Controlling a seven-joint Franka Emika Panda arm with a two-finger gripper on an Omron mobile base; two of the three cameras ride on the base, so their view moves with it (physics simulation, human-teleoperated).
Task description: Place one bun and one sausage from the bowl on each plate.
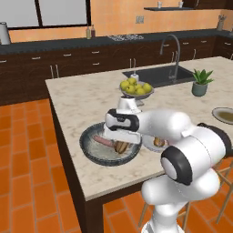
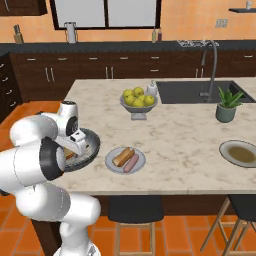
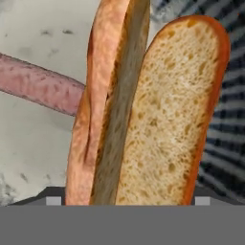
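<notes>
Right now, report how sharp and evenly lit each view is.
Left base view: soft, even light, faint shadow inside the bowl. Right base view: equally flat, no glare on the plate. Hand view: the bun is close and coarsely textured, the sausage slightly blurred.

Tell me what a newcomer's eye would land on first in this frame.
The hand view grabs you first: a split bun looms right in front of the hand, with a pink sausage lying behind it on the pale inside of the bowl. In the base views, the white arm bends low over that bowl at the island's near corner. Beside it, one plate already carries a bun and sausage, while another plate near the right edge looks unfilled.
</notes>
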